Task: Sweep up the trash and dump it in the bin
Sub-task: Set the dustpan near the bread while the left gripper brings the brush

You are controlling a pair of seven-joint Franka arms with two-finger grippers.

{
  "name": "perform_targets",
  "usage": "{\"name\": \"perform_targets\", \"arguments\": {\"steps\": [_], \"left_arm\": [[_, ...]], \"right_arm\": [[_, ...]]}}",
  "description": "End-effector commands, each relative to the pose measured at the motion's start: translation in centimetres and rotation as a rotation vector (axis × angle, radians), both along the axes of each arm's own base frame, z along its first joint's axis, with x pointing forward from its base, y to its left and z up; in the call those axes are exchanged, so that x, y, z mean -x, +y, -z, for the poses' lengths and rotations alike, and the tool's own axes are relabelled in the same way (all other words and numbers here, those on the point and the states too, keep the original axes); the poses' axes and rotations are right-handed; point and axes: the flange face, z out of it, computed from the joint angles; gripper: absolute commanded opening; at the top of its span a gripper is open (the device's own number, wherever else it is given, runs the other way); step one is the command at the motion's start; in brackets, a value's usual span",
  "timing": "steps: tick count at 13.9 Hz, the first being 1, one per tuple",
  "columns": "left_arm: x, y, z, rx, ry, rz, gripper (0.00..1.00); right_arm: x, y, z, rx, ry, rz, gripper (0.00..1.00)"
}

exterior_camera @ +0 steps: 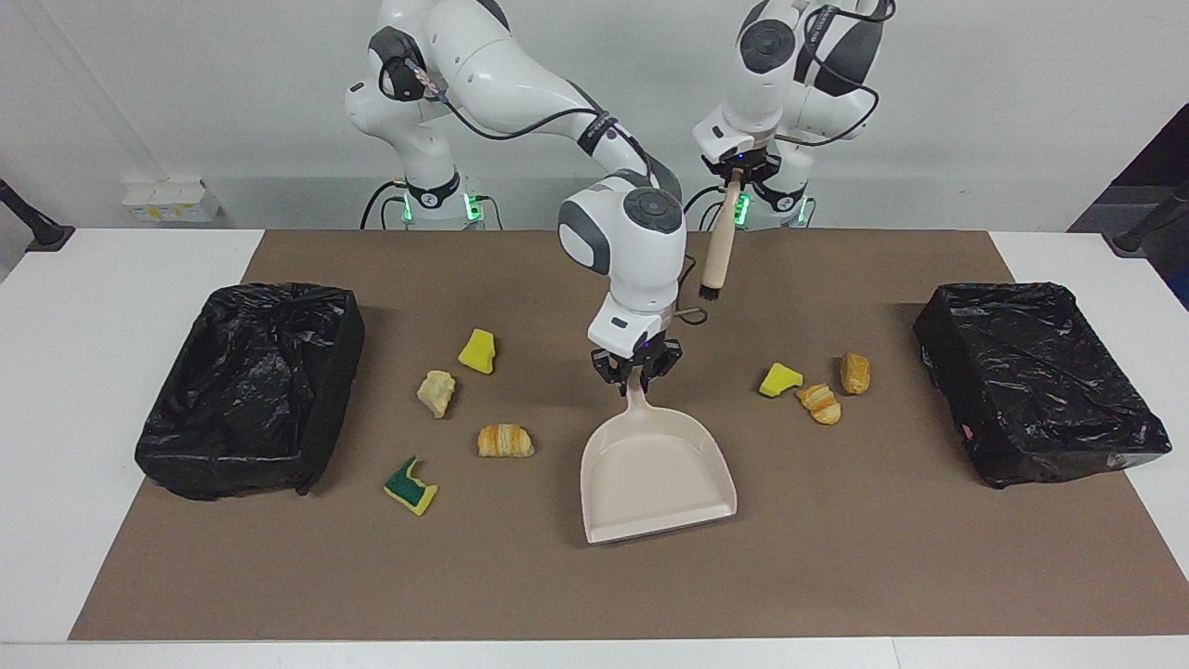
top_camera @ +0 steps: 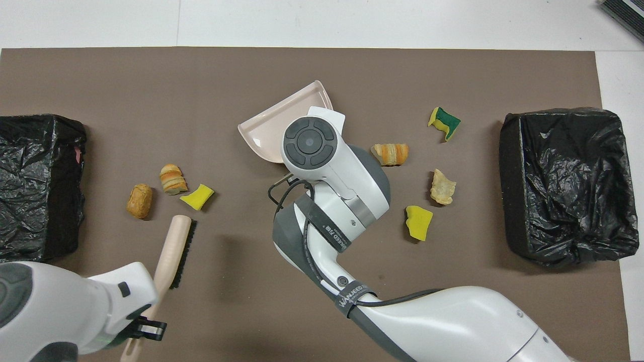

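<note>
R claw (exterior_camera: 637, 374) is clamped on the handle of the beige dustpan (exterior_camera: 656, 474), mid-worktop over the brown mat (exterior_camera: 836, 557); pan mouth points away from the robots, skewed a bit.

L claw (exterior_camera: 738, 170) is up in the air near the robots' end, closed on the wooden brush (exterior_camera: 717, 246), which hangs bristle end down, not touching the mat.

Trash, clock-face in the facing view, taken from the R claw:
- approx 3 o'clock, near: yellow sponge bit (exterior_camera: 778, 379), croissant (exterior_camera: 820, 403) touching or just beside it, bread roll (exterior_camera: 855, 373) next on.
- approx 9 o'clock: second yellow sponge bit (exterior_camera: 477, 350), pale bread chunk (exterior_camera: 437, 392) nearby.
- approx 8 o'clock: striped croissant (exterior_camera: 504, 440), then the green-and-yellow sponge piece (exterior_camera: 410, 484) further out.

All seven lie on the mat, none in the pan. One black-lined bin (exterior_camera: 246, 386) at the R arm's end, another bin (exterior_camera: 1036, 379) at the L arm's end.
</note>
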Motion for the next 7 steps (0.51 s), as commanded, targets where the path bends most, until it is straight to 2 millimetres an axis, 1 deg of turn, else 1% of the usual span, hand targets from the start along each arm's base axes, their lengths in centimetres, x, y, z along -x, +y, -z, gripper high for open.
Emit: {"name": "perform_targets", "arguments": {"steps": [1,3,4,5,6,7], "left_arm": [[-4.0,4.1,0.1,-0.002,-0.098,-0.078,0.0],[-6.0,8.3,0.1,-0.033,-0.176,-0.099,0.0],[-7.2,10.2,-0.3,-0.058,-0.215,-0.113,0.0],[-8.5,12.1,-0.2,-0.061,-0.227,-0.141,0.0],[-9.6,13.7,0.2,-0.06,-0.215,-0.161,0.0],[-10.5,14.8,0.2,-0.06,-0.21,-0.17,0.0]], "right_arm": [[0.6,-2.4,-0.6,0.071,0.059,-0.245,0.0],[0.8,-3.3,-0.5,0.104,0.114,-0.429,0.0],[0.5,-4.1,-0.3,0.111,0.133,-0.54,0.0],[0.0,-5.1,-0.1,0.115,0.149,-0.667,0.0],[-0.6,-6.1,0.1,0.117,0.161,-0.783,0.0],[-0.8,-6.6,0.4,0.116,0.165,-0.867,0.0]]}}
